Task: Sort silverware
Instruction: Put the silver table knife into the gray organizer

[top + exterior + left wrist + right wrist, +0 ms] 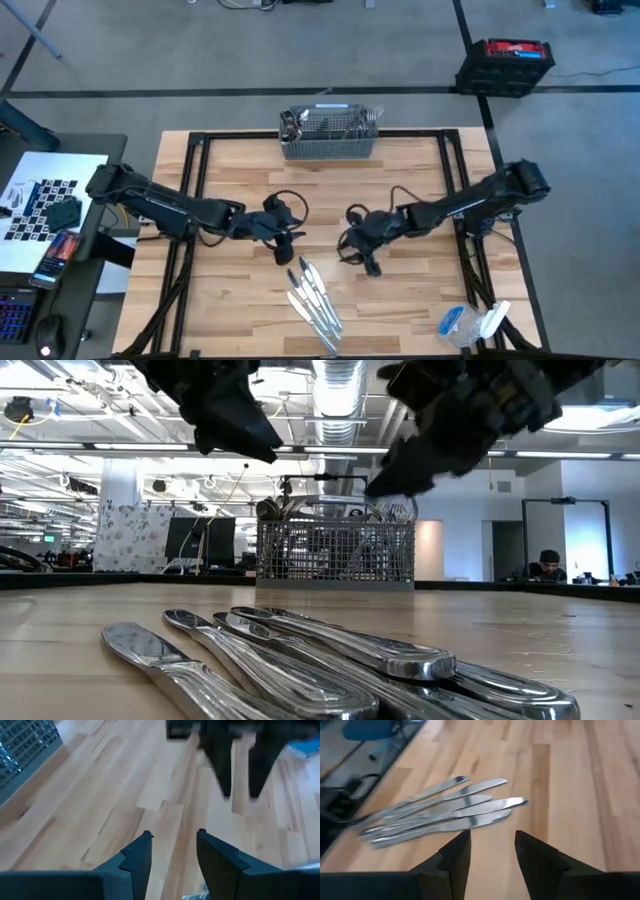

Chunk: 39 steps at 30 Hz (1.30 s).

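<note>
From above, the left gripper (288, 240) and right gripper (362, 250) are seen over mid-table (420, 300), with table knives (315, 297) fanned at the near edge and a mesh basket (328, 135) at the far edge. Through each wrist camera, jaws are shown parted and empty; the knives (440, 810) are laid just ahead of the right ones

Knives (445, 810): polished metal, mirror-glossy, smooth. Table (420, 310): light wood planks, matt, visible grain. Basket (335, 552): grey wire mesh, dull metal. Both grippers' fingers (457, 852): dark matt, plastic-looking.
</note>
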Each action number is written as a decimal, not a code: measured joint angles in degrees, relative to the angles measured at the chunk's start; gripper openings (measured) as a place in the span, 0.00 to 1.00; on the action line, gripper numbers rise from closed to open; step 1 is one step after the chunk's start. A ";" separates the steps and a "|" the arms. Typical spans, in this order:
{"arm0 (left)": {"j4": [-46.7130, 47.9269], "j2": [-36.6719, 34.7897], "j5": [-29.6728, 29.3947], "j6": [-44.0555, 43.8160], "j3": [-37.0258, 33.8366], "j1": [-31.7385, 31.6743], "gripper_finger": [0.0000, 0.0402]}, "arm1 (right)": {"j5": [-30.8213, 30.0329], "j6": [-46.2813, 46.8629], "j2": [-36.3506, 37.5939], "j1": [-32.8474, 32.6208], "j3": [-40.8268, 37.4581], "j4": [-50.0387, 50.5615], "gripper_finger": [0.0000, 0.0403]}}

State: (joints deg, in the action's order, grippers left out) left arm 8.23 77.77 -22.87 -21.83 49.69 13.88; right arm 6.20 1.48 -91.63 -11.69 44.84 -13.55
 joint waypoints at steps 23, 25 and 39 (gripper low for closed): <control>-1.63 2.85 -0.20 -4.38 0.00 0.05 0.34 | 8.87 -1.69 -22.18 -1.57 12.84 -6.93 0.01; -1.64 2.85 -0.26 -4.38 0.00 0.05 0.34 | 8.58 -1.59 -23.28 -1.20 13.08 -8.22 0.00; -1.63 2.85 -0.94 -4.38 0.04 0.05 0.34 | 7.10 1.52 -24.98 -1.02 13.16 -7.32 0.00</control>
State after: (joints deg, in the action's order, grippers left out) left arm 6.60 80.62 -23.81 -26.21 49.74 13.93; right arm 13.30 3.01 -116.61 -12.71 58.00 -20.87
